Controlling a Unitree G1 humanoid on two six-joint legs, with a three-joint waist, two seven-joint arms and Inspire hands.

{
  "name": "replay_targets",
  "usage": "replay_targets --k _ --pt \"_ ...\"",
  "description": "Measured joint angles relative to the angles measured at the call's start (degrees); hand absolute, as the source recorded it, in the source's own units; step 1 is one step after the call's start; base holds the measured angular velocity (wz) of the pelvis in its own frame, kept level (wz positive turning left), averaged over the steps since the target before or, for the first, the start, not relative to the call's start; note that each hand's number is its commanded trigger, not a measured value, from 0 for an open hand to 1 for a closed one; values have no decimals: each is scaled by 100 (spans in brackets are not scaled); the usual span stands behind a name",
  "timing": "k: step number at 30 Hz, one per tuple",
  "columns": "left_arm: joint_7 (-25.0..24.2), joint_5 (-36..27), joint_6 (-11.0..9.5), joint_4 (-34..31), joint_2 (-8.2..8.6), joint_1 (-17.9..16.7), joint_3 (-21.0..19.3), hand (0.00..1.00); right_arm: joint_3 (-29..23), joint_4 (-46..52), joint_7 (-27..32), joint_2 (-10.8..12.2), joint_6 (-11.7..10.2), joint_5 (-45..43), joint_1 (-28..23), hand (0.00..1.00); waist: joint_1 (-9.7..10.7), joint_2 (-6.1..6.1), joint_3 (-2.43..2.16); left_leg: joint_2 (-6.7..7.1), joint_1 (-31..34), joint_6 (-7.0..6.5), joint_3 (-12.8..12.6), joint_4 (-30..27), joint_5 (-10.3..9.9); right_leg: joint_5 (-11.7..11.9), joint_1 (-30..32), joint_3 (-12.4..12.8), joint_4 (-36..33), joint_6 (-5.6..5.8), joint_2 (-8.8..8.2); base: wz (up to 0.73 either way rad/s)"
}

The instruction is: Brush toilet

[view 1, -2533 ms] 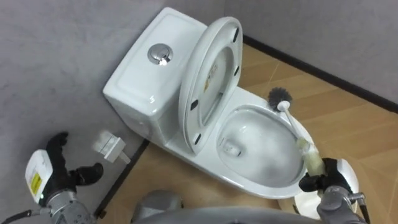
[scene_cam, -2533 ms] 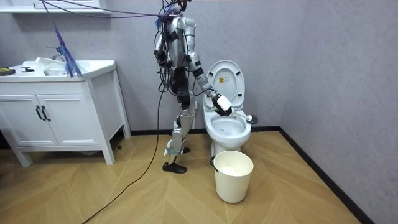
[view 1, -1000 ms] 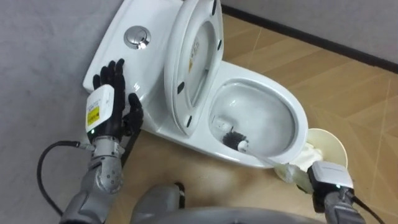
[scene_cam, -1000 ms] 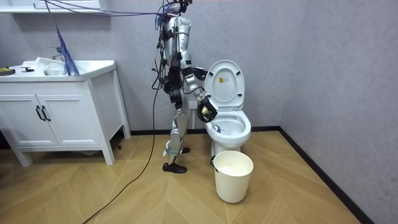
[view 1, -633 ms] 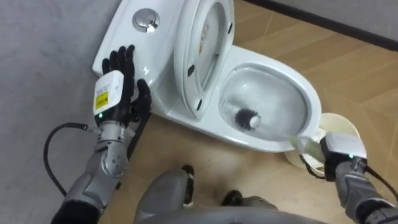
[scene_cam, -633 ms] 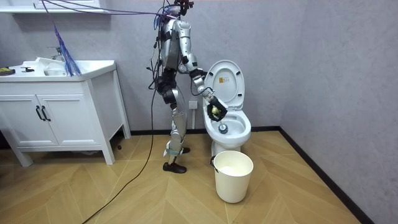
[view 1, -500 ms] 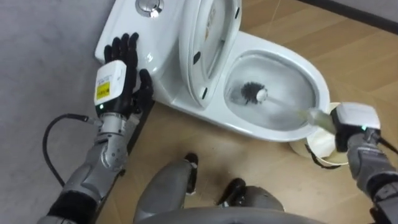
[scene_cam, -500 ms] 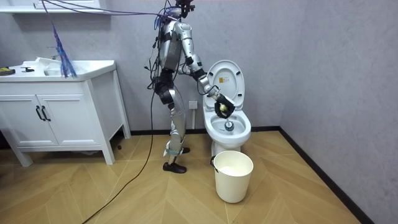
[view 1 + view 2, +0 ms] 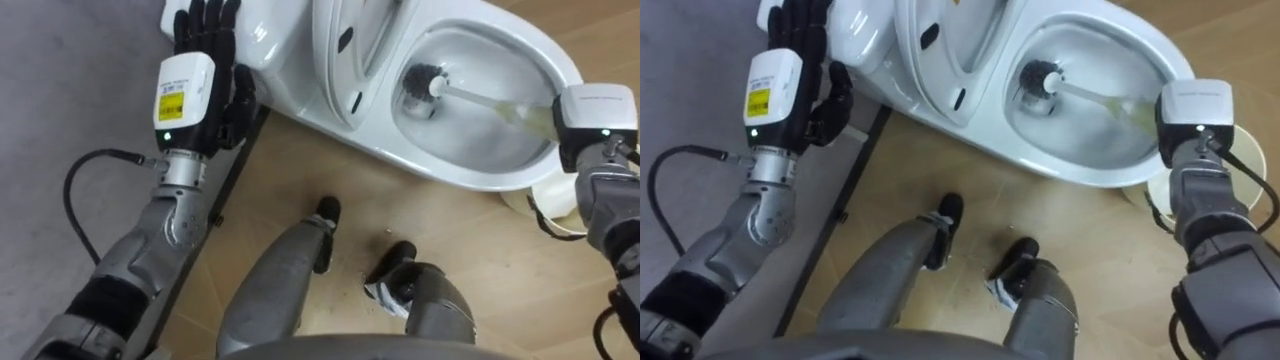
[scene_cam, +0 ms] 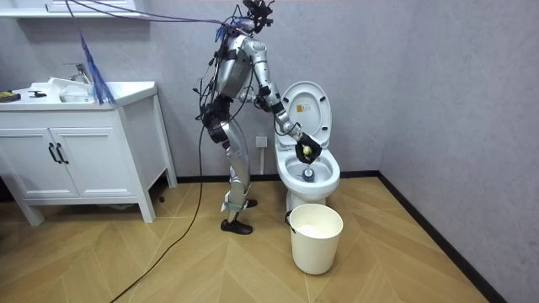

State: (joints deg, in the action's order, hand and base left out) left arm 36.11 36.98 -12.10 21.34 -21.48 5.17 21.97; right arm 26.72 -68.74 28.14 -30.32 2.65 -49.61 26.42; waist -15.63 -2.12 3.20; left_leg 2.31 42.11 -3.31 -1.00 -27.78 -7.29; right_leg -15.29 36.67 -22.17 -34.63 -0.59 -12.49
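Raised seat (image 9: 328,60) crowding bowl's (image 9: 455,182) left side

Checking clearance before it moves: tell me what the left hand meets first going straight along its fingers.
Most likely the toilet tank: the left hand, fingers straight, points at its near side. Depth is unclear, so it might pass just beside it.

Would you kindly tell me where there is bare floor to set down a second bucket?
Free: the wood floor between the vanity and the robot's feet, and the stretch on the room view's right of the white bucket, up to the grey wall. Crowded: directly before the toilet, where that bucket stands.
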Motion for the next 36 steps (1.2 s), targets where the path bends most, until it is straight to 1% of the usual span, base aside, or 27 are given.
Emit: replay_targets --k 3,6,7,9,11,14,15,16,18,19,20,21,22,23,24,27,29,30,31,32,33,34,35,36 --pt "58 1 0 1 -36 20 -9 0 -12 44 11 -41 -4 -15 0 100 23 35 20 -7 71 10 -6 -12 6 -13 79 5 -10 -31 1 -1" --pt "175 6 0 -15 -50 16 -43 0 -4 219 10 -90 7 -114 -3 100 8 44 24 -41 196 24 -57 -25 20 -11 233 16 -34 -71 2 -8" --pt "183 5 0 -12 -51 25 -57 0 3 250 4 -98 30 -247 -6 100 -7 74 23 -57 217 34 -47 -29 27 -7 239 -1 -16 -84 22 0" --pt "185 -22 0 13 -51 34 -51 0 79 352 -30 -107 104 -412 -26 100 -6 130 34 -74 229 50 -42 -52 36 -3 228 3 0 -97 58 0" --pt "225 -28 0 74 -48 33 -40 0 265 650 -61 -167 257 -498 -131 100 0 213 34 -84 231 64 -40 -33 44 0 219 7 36 -105 88 0" --pt "286 -35 -1 116 13 18 -4 0 337 741 -69 -143 363 -498 -319 100 2 264 24 -109 216 68 -44 -4 45 10 180 -4 103 -110 130 1" --pt "380 -48 -1 156 24 5 14 0 330 913 -66 -128 434 -496 -469 100 18 293 18 -115 216 73 -45 12 49 8 173 -21 129 -110 146 6" --pt "457 -45 -1 208 23 -14 21 0 303 1070 -44 -100 495 -497 -597 100 57 343 11 -135 209 76 -49 25 50 13 142 -42 186 -109 172 5" --pt "544 -40 20 270 39 -75 27 0 248 1156 -22 -20 543 -498 -758 100 141 386 4 -140 151 87 -74 50 58 16 96 -44 221 -109 212 3" --pt "601 -42 53 366 108 -89 41 0 205 1283 -30 23 632 -498 -847 100 189 468 -9 -155 106 87 -65 47 58 17 -4 -80 289 -107 246 8" --pt "626 -58 72 394 129 -111 45 0 189 1387 -38 52 681 -498 -928 100 225 500 -26 -155 95 87 -64 46 58 17 -39 -94 315 -106 263 14" --pt "698 -150 94 400 130 -180 57 0 160 1608 -48 115 750 -498 -1076 100 297 545 -55 -153 82 88 -69 53 57 17 -90 -144 368 -107 272 8" --pt "760 -155 144 398 126 -220 58 0 153 1774 -50 152 789 -494 -1182 100 311 559 -65 -170 75 101 -81 56 49 16 -98 -123 395 -109 307 0" --pt "814 -195 184 404 122 -232 78 0 153 1867 -50 173 823 -494 -1238 100 311 559 -65 -189 67 108 -112 50 44 14 -85 -64 391 -113 332 -10" --pt "833 -251 190 403 121 -239 90 0 154 1894 -50 179 830 -493 -1241 100 310 559 -65 -198 64 111 -132 48 43 14 -75 -19 392 -114 347 -17" --pt "868 -384 207 466 102 -241 99 0 170 1953 -55 168 832 -359 -1188 100 285 550 -60 -283 37 117 -231 31 39 31 -46 101 377 -142 355 -15" --pt "868 -525 211 477 37 -222 156 0 218 1935 -50 98 779 -116 -1139 100 311 509 -47 -280 15 116 -323 30 40 16 -17 155 293 -161 337 -13" --pt "884 -633 204 438 -30 -213 177 0 236 1932 -34 69 672 294 -1086 100 303 414 -16 -281 37 116 -390 27 40 -10 66 184 232 -186 302 -10" --pt "925 -650 210 396 -95 -204 175 0 213 1873 -1 79 571 695 -1005 100 339 360 -17 -254 110 125 -398 6 48 -36 176 202 134 -203 270 -6" --pt "971 -672 230 296 -147 -194 158 0 137 1724 59 111 416 1077 -861 100 398 299 -2 -257 177 132 -419 -20 55 -66 304 248 -4 -215 234 3" --pt "978 -676 245 245 -160 -206 131 0 87 1672 87 113 334 1269 -785 100 431 277 -3 -260 211 131 -441 -37 57 -91 370 266 -75 -218 202 0" --pt "997 -651 295 171 -173 -224 54 0 -106 1566 158 115 162 1620 -623 100 485 168 47 -248 285 120 -505 -111 63 -129 495 319 -229 -223 144 0" --pt "997 -611 320 83 -180 -262 -57 0 -403 1553 218 108 90 1832 -473 100 529 151 33 -238 343 117 -506 -134 65 -133 602 365 -311 -226 121 -7" --pt "996 -595 344 34 -191 -283 -111 0 -519 1534 265 95 87 1876 -383 100 561 142 31 -237 356 105 -517 -136 74 -130 642 394 -336 -230 117 -9"
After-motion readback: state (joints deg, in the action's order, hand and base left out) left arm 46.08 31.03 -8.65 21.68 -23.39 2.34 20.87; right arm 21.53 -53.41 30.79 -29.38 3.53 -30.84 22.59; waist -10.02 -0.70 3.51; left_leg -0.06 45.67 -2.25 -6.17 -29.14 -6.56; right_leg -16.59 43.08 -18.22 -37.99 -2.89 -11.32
